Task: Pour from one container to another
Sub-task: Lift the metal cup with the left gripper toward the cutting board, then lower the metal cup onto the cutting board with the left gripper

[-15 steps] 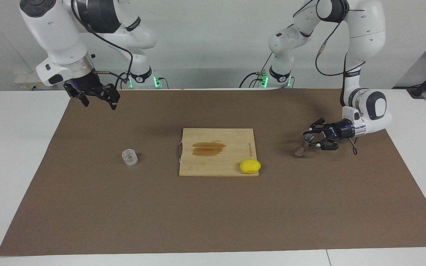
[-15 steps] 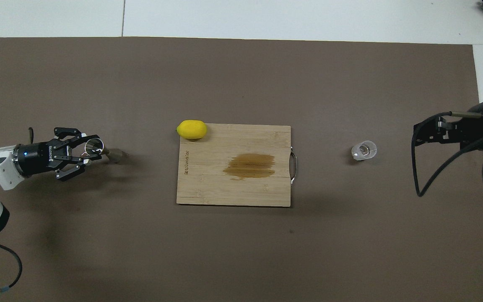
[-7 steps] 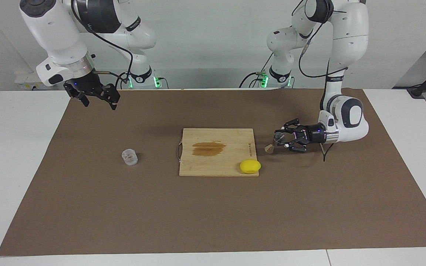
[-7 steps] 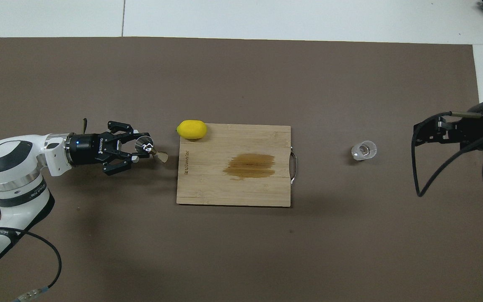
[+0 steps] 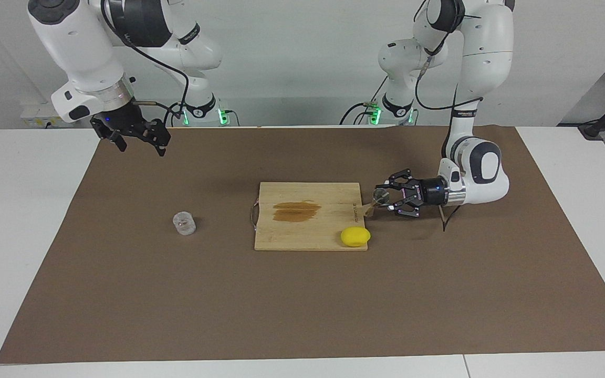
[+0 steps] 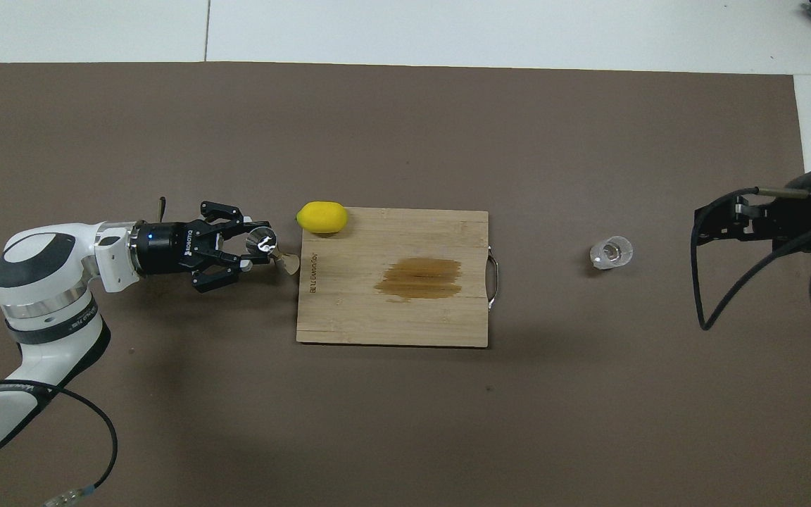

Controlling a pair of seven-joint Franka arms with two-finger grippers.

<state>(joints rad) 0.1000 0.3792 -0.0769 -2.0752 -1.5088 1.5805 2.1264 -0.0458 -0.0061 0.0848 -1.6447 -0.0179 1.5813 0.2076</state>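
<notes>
1. The metal jigger (image 5: 375, 203) was gripped by the left gripper (image 5: 386, 199), its jaws clenched on it. It hung roughly upright at the edge of the wooden cutting board (image 5: 308, 216) toward the left arm's end of the table (image 5: 124, 294), its far cone reaching out over the board's rim.
2. The clear cup (image 5: 184, 223) stood upright on the table, well apart from those jaws, past the board toward the right arm's end. Nothing touched it, and whether it held any liquid could not be told.
3. The right gripper (image 5: 139, 137) waited in the air over the edge of the brown mat, its jaws released and holding nothing.
4. A yellow lemon (image 5: 355, 236) lay at the board's corner just below the left jaws in the facing view, near but apart from the jigger. A brown stain (image 5: 296, 211) marked the board's middle.
5. By my reading the task was early: one vessel was in hand, but the cup was not yet lifted and no pouring had begun. Left were grasping the cup and tipping it into the jigger.
</notes>
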